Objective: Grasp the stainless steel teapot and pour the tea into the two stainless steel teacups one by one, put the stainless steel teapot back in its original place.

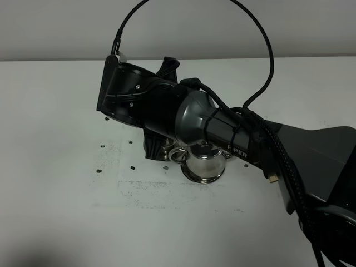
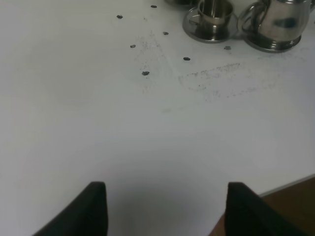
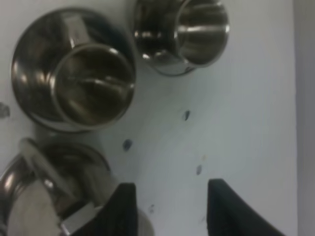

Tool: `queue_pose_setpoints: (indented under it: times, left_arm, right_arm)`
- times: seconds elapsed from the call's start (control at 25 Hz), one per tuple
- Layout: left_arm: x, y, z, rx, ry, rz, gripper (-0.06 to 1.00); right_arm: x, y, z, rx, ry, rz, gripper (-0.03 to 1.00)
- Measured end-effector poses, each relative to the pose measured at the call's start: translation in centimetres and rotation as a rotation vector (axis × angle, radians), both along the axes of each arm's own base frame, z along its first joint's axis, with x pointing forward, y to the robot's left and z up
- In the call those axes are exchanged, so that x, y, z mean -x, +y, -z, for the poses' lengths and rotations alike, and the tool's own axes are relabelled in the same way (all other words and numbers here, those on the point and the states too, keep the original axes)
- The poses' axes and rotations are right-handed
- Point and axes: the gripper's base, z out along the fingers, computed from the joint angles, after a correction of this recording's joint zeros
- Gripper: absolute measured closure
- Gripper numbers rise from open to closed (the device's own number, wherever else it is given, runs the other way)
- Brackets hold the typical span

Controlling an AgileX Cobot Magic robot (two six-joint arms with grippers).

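Beside the stainless steel teapot: right gripper empty, jaws apart.
Only bare table shows between its fingers; one finger lies just beside the teapot's handle, contact unclear. Both teacups stand upright just past the teapot. Well apart from the teapot, left gripper spread wide.

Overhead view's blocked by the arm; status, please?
Left hand open, empty. Right hand open beside teapot, not gripping. Teapot upright next to teacups. Nothing seen in the way.
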Motion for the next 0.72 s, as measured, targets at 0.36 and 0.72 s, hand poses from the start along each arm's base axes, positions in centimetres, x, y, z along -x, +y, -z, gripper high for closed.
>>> queue_pose_setpoints:
  times: [0.36, 0.72]
  left_arm:
    - [0.0, 0.0, 0.0, 0.001, 0.0, 0.0, 0.42]
    - [0.0, 0.0, 0.0, 0.001, 0.0, 0.0, 0.42]
  right_arm:
    - [0.9, 1.3, 2.1, 0.006, -0.015, -0.104, 0.61]
    - [0.9, 0.9, 3.5, 0.059, -0.047, -0.153, 0.61]
